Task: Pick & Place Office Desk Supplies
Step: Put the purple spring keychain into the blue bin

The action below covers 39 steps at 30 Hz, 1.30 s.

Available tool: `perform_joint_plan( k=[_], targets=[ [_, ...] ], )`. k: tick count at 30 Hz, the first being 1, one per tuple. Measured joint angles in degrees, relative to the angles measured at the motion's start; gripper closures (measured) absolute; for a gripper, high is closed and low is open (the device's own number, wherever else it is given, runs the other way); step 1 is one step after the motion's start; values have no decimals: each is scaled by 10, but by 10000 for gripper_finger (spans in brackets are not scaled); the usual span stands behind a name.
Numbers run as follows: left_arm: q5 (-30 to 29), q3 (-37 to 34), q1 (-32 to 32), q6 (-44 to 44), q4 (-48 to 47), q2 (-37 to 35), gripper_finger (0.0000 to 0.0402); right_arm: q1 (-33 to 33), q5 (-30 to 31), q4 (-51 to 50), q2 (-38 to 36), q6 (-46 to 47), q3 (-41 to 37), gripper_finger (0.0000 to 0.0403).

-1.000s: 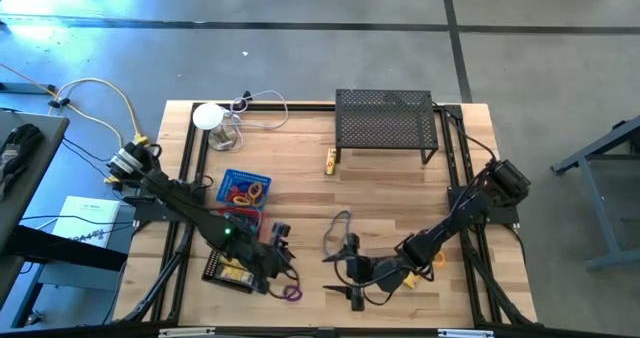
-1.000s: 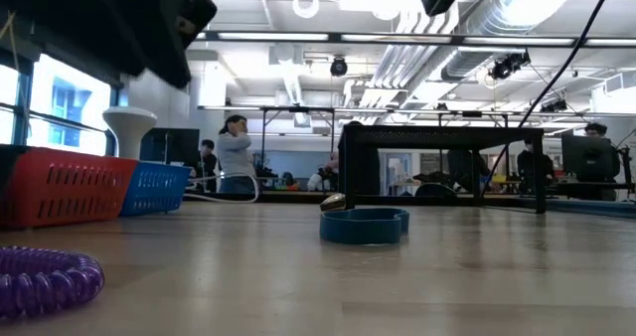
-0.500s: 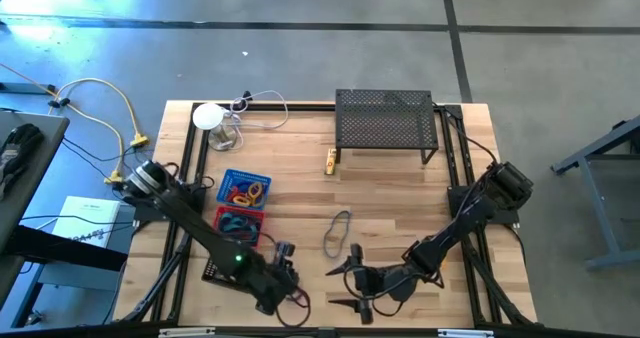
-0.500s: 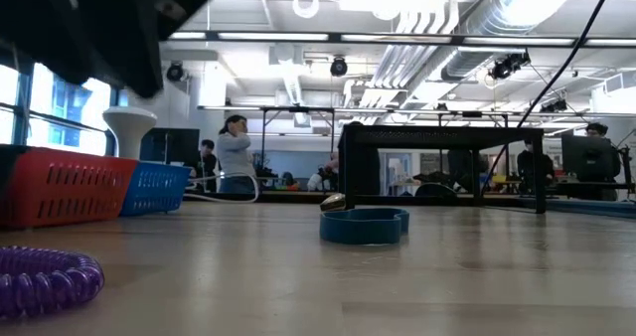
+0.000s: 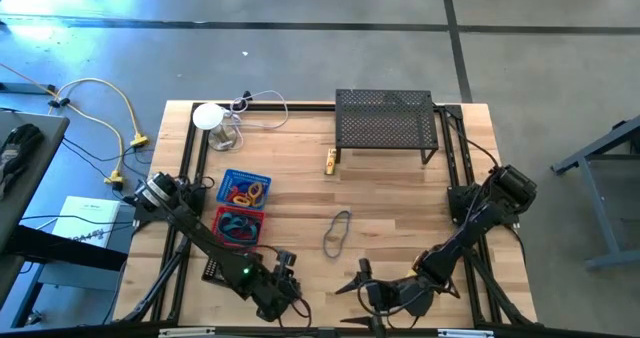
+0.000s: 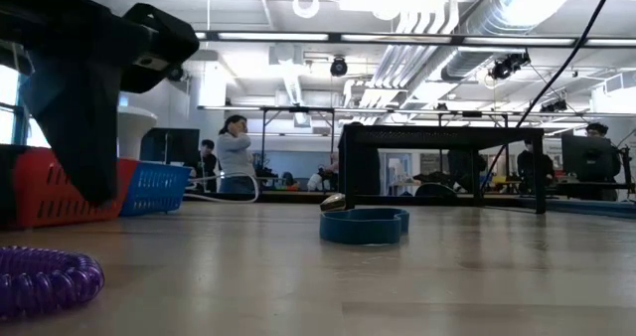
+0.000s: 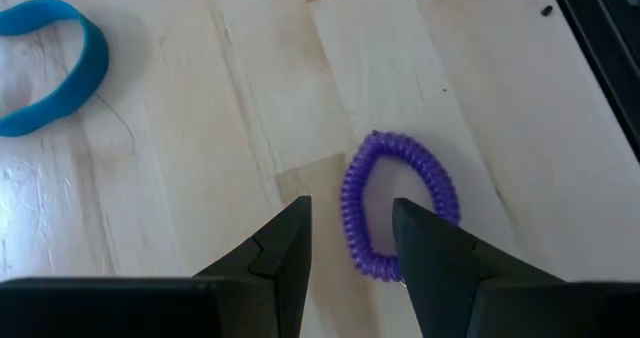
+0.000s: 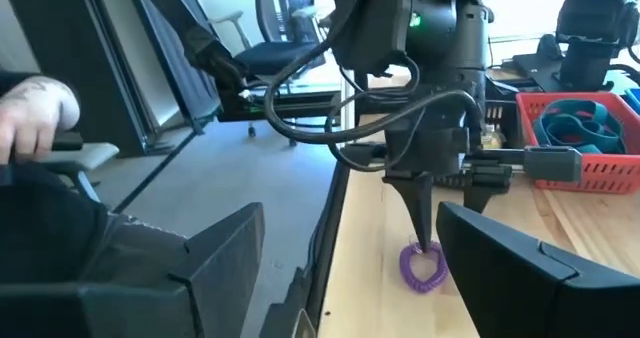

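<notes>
A purple coil ring [image 7: 400, 208] lies flat on the wood near the table's near edge. My left gripper [image 7: 350, 210] is open and points down just above it, with one side of the ring between the fingertips. It also shows in the low view as purple coil ring [image 6: 45, 281], below my left gripper [image 6: 89, 107]. My right gripper [image 5: 360, 293] is open and higher up beside it, with nothing between its fingers. A blue elastic loop [image 5: 337, 233] lies flat mid-table.
A blue bin [image 5: 244, 188] and a red bin [image 5: 238, 223], both holding loops and rings, stand at the left. The black mesh shelf [image 5: 385, 123] stands at the far edge, with a yellow-and-white tube [image 5: 330, 160] beside it. A white round device [image 5: 210, 116] sits far left.
My left gripper has gone toward the table's near edge and down, tipping more steeply, until it stands over the purple ring. My right gripper has swung toward the near edge, away from the blue loop. The ring and the loop have kept still.
</notes>
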Motion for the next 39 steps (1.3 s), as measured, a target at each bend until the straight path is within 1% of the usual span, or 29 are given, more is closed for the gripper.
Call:
perform_joint_plan(
  k=[10,15,20,22,24,26,28,33,36,39],
  targets=[
    [1,-2,0,-5,-5,0,268,0,-1,11,0,14,0,118],
    [35,-3,3,-18,-10,9,268,0,-3,11,0,14,0,118],
    [31,-12,13,-23,-6,19,268,-1,-3,7,0,14,0,118],
    [34,-19,18,-42,-3,18,268,-1,-3,8,0,13,0,118],
    [54,-21,23,-63,-7,17,268,-3,-3,11,0,12,0,118],
    [84,-21,27,-65,-7,17,268,-4,-3,11,0,11,0,118],
    [101,-22,32,-72,-8,17,268,-4,-3,11,0,10,0,118],
    [101,-22,37,-112,-11,17,268,-5,-3,11,0,10,0,118],
    [102,-22,42,-138,-19,18,274,-5,-3,11,0,10,0,118],
    [102,-22,43,-140,-22,18,297,-5,-3,11,0,15,0,118]
  ],
)
